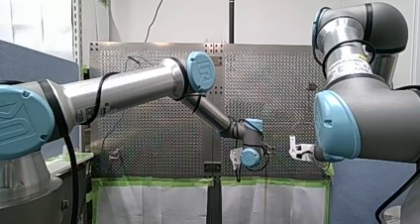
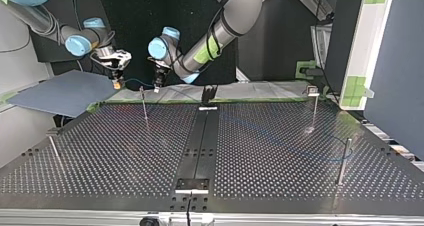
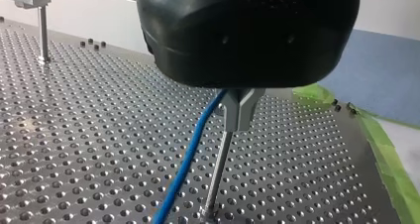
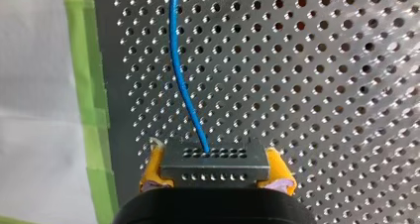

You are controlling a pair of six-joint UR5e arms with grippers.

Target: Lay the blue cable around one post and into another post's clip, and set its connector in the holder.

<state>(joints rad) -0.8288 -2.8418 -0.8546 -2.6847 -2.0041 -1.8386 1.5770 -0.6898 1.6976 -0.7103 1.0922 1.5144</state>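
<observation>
Blue cable (image 4: pixel 183 85) first: one end sits in the dark connector (image 4: pixel 215 164), and the right gripper (image 4: pixel 216 175) has its yellow pads clamped on that connector, off the far corner of the table (image 2: pixel 280 186). From there the cable crosses to the left gripper (image 3: pixel 240 110), whose metal fingers look pressed together on it, though the black body hides much of the grip. It then drops to the plate just beside a post (image 3: pixel 216 174).

Progress, as I judge it: about midway. You've got both ends of the working stretch in hand, but the cable only passes beside that post, with its wrap around the near right post, no clip taken, and the connector in the claw, not in the holder (image 2: pixel 207 93). Two of the three placements are left.

The count: one cable, one connector, two grippers. In the top view there are four posts, at (image 2: pixel 144 106), (image 2: pixel 54 153), (image 2: pixel 314 111) and (image 2: pixel 343 161).
</observation>
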